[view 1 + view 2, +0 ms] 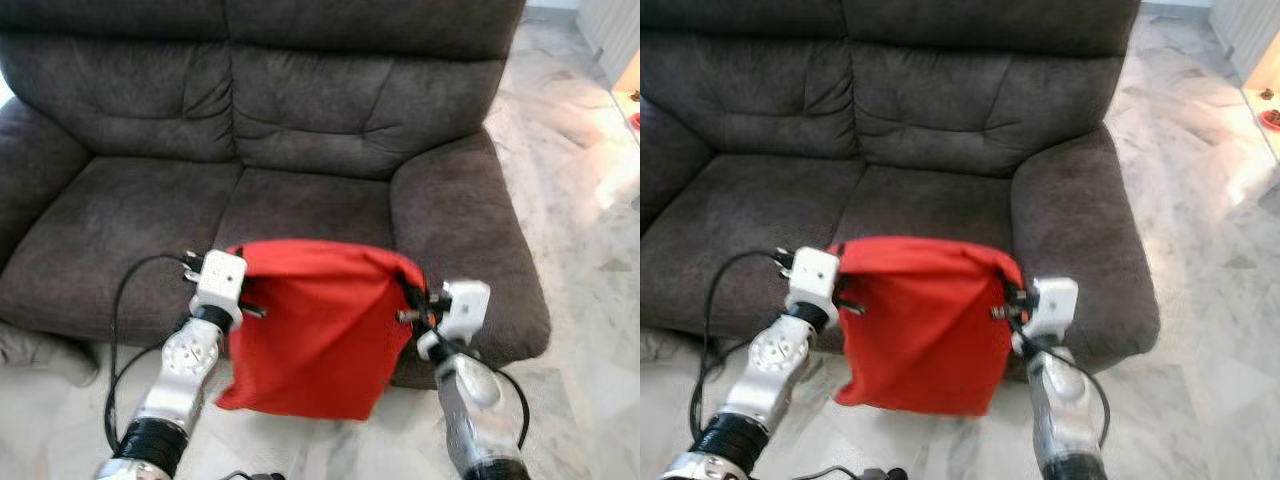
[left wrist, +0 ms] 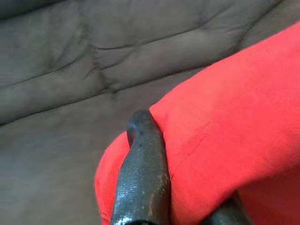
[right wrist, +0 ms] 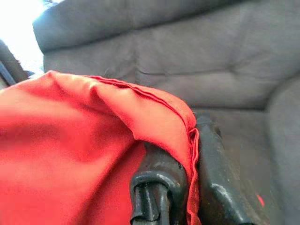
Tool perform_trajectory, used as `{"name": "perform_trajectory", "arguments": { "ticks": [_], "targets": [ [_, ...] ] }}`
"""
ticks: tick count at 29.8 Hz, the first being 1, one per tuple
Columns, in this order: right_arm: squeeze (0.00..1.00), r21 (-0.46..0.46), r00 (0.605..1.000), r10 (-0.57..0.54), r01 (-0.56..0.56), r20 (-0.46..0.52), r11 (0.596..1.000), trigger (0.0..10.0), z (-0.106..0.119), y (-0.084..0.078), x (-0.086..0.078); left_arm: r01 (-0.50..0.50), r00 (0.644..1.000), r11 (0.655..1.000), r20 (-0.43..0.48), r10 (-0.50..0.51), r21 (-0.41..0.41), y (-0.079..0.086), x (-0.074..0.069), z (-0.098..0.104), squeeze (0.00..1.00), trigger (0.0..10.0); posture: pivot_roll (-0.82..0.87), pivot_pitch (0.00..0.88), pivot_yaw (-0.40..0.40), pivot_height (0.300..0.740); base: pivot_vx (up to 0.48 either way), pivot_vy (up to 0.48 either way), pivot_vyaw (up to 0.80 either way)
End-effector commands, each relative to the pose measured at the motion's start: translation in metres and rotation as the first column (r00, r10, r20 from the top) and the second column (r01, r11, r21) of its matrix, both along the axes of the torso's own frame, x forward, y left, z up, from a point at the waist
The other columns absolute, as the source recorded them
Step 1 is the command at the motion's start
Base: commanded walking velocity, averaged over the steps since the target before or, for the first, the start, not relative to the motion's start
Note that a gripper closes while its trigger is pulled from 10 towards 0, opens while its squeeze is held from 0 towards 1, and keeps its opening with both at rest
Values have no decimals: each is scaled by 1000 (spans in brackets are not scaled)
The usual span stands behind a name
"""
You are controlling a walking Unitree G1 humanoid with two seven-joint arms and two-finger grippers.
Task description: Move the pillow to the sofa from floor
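A red pillow (image 1: 315, 330) hangs off the floor in front of the dark grey sofa (image 1: 300, 190), held by its two upper corners. My left gripper (image 1: 238, 290) is shut on the pillow's left top corner, and its black finger (image 2: 143, 178) presses into the red cloth. My right gripper (image 1: 412, 300) is shut on the right top corner, where both fingers (image 3: 159, 183) pinch the seam. The pillow's lower edge droops below the sofa seat's front edge.
The sofa has two seat cushions (image 1: 150, 220) and a wide right armrest (image 1: 465, 230). Pale marble floor (image 1: 580, 250) lies to the right. A grey cloth (image 1: 40, 350) lies on the floor at the sofa's left front.
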State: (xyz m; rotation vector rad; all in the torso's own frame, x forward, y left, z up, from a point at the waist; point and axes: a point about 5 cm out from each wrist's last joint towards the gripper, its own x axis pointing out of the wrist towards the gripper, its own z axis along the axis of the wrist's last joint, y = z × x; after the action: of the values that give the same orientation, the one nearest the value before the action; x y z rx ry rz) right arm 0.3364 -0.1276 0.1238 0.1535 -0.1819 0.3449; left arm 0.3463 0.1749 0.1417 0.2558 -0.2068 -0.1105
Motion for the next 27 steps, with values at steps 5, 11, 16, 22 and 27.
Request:
{"name": "perform_trajectory", "arguments": {
  "ticks": [5,11,16,22,27],
  "targets": [
    [0,7,952,16,-19,306,1000,10000,88,-4,12,-41,949,999,312,44,-15,14,16,103,0,10000,0,228,57,740,431,0,0],
    [0,-23,913,21,-13,407,1000,10000,123,-3,13,-22,931,999,366,7,36,8,20,130,0,10000,-3,231,59,740,439,0,0],
    [0,9,891,-44,45,451,999,10000,141,-13,11,13,921,998,388,-34,56,-1,16,141,0,10000,0,229,57,740,449,0,0],
    [0,20,877,-79,79,474,997,10000,147,-18,9,21,926,998,375,-41,57,-3,11,135,0,10000,5,226,56,740,458,0,0],
    [0,43,854,-83,71,513,997,10000,160,-18,6,23,926,998,375,-42,55,-2,8,136,0,10000,4,220,59,740,461,0,0]
  ]
}}
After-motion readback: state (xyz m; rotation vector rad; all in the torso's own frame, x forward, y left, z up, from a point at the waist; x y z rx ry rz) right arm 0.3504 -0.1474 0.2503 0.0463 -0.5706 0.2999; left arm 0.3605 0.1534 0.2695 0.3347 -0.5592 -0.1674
